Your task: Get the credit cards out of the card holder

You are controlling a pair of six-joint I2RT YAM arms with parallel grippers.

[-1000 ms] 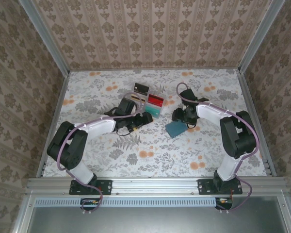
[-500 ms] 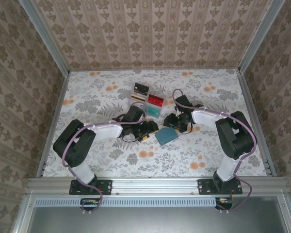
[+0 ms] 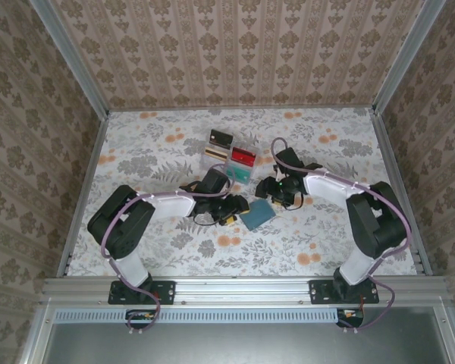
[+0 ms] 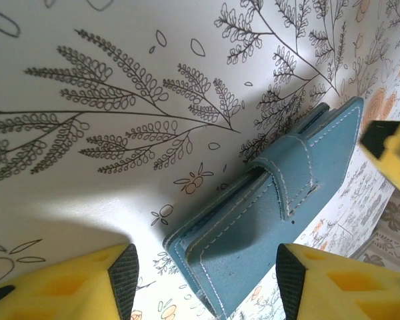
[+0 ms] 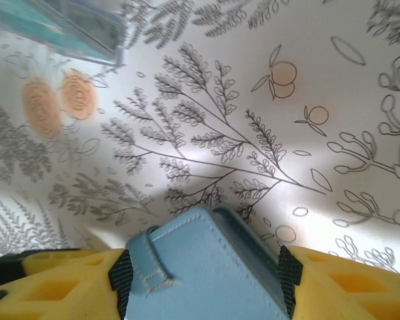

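The slate-blue card holder lies folded on the floral table, its strap fastened across it. My right gripper is part open around the card holder, with both pads against its sides. My left gripper stands open just left of the holder, and the holder's near corner sits between its yellow fingers. No card shows at the holder's edges. A red card, a teal card, a black card and a gold-striped card lie at the clear tray behind.
The clear plastic compartment tray stands just behind both grippers; its corner shows at the upper left of the right wrist view. A yellow finger of the right gripper sits beyond the holder. Aluminium rails edge the table.
My right gripper has carried the card holder left and nearer. My left gripper has slid right until its open fingers straddle the holder's corner.
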